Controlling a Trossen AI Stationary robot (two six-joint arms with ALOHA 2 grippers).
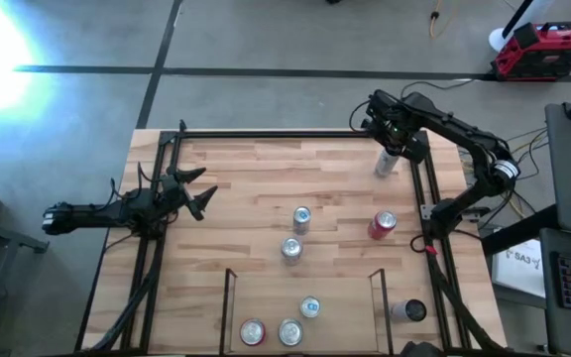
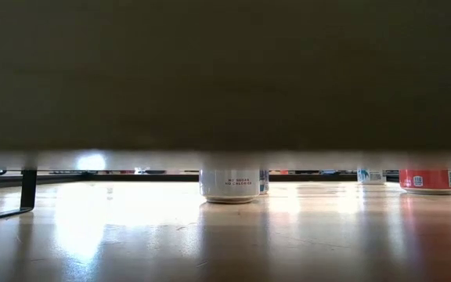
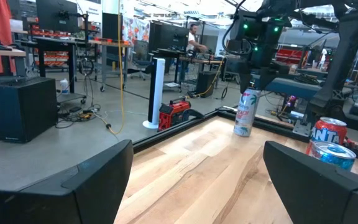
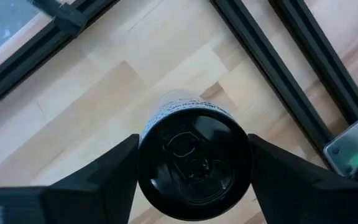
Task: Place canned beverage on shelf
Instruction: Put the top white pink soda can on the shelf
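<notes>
Now right gripper [image 4: 194,163] at far right corner of table [image 1: 246,188], fingers either side of white can [image 1: 388,162], pads against its sides near top; grip looks closed on can. Can upright on wood just inside black frame rail [image 1: 432,193]. Left gripper [image 1: 198,194] idle at left table edge, fingers wide apart, holding nothing. Shelf [image 1: 300,283] at near edge, three cans inside. Red can [image 1: 383,224] and two silver cans mid-table; dark-topped can right of shelf.
</notes>
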